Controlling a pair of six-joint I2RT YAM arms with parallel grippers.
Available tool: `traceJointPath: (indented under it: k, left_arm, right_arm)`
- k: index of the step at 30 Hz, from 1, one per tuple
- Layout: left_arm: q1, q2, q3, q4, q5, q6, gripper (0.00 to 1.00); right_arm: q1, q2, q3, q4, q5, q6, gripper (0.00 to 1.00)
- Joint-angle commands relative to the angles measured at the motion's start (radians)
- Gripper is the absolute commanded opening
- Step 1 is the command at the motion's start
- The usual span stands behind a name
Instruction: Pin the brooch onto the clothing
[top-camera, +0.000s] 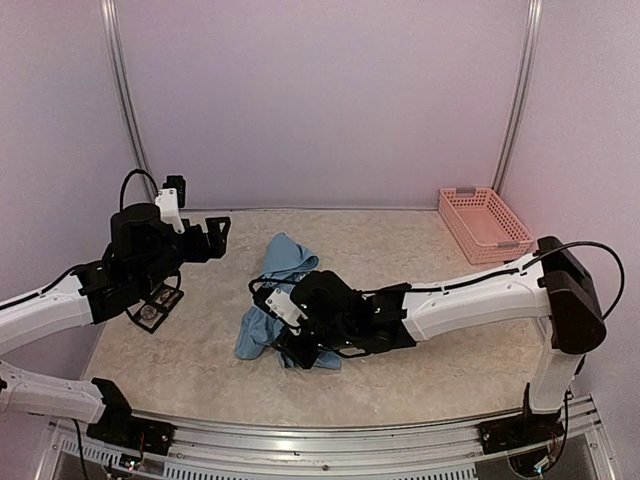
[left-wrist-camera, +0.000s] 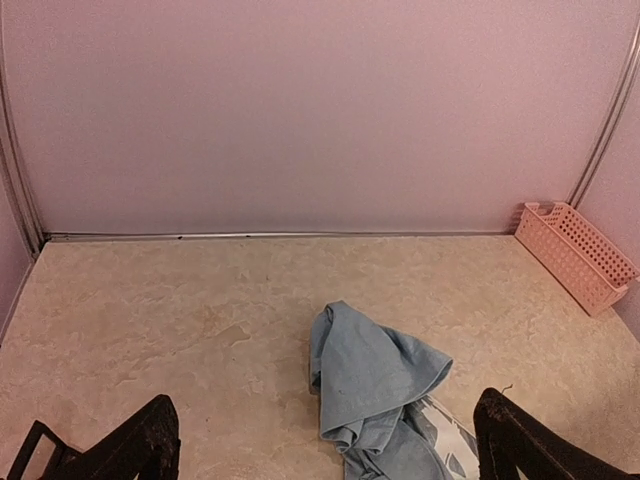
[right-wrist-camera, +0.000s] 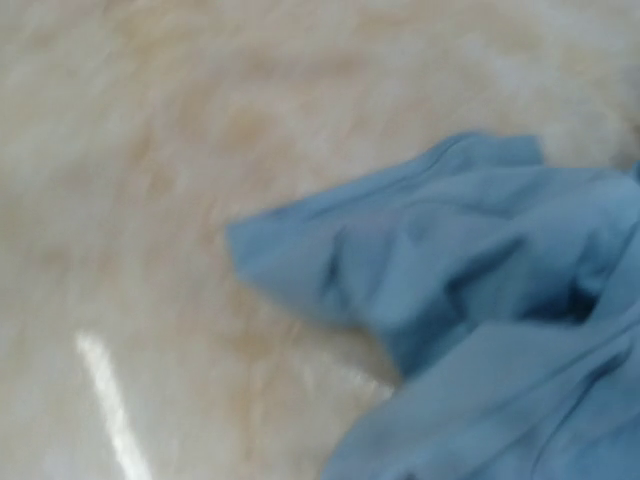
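The clothing (top-camera: 284, 258) is a light blue T-shirt, crumpled in a heap at the middle of the table, with a bit of white print showing at its near edge (left-wrist-camera: 450, 432). My left gripper (top-camera: 216, 236) hangs open above the table to the left of the heap, its two dark fingers (left-wrist-camera: 150, 440) spread wide with nothing between them. My right gripper (top-camera: 296, 348) is down at the heap's near side, held above the folds, and its jaws are hidden. The right wrist view is blurred and shows only blue cloth (right-wrist-camera: 480, 300) on the table. I cannot make out the brooch.
A pink slotted basket (top-camera: 482, 222) stands at the back right by the wall. A small black-framed case (top-camera: 150, 312) lies on the table under the left arm. Metal rails run up the back wall corners.
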Motion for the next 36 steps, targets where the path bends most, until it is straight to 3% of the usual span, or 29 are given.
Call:
traceJointPath:
  k: [1,8,16,18,23,25,28,29,36]
  left_arm:
    - [0.001,-0.034,-0.008,-0.018,-0.017,-0.017,0.97]
    - [0.0,-0.017,0.01,-0.009,-0.001,-0.017,0.97]
    - [-0.003,-0.02,0.008,-0.009,0.018,-0.022,0.97]
    - [-0.004,-0.018,0.008,-0.007,0.026,-0.022,0.97]
    - [-0.008,-0.008,0.01,-0.001,0.025,-0.016,0.96]
    - [-0.009,-0.004,0.013,-0.001,0.029,-0.016,0.96]
    - [-0.012,-0.004,0.012,-0.007,0.033,-0.012,0.96]
    - [-0.012,-0.005,0.01,-0.01,0.033,-0.01,0.96]
    - [-0.01,-0.013,-0.008,0.005,0.093,-0.012,0.96]
  right_arm:
    - [-0.004,0.079,0.067,-0.032,0.03,0.11,0.34]
    - [-0.004,0.185,0.19,-0.166,0.041,0.144,0.35]
    - [-0.004,0.141,0.13,-0.205,0.203,0.169,0.41]
    - [-0.006,0.137,0.11,-0.208,0.22,0.18,0.47]
    - [-0.016,0.186,0.124,-0.145,0.144,0.181,0.51]
    - [-0.02,0.21,0.156,-0.125,0.115,0.164,0.42]
    - [-0.035,0.206,0.173,-0.096,0.046,0.145,0.05]
    - [-0.043,0.184,0.159,-0.084,0.027,0.144,0.0]
    - [-0.211,-0.194,-0.126,-0.079,0.016,0.198,0.0]
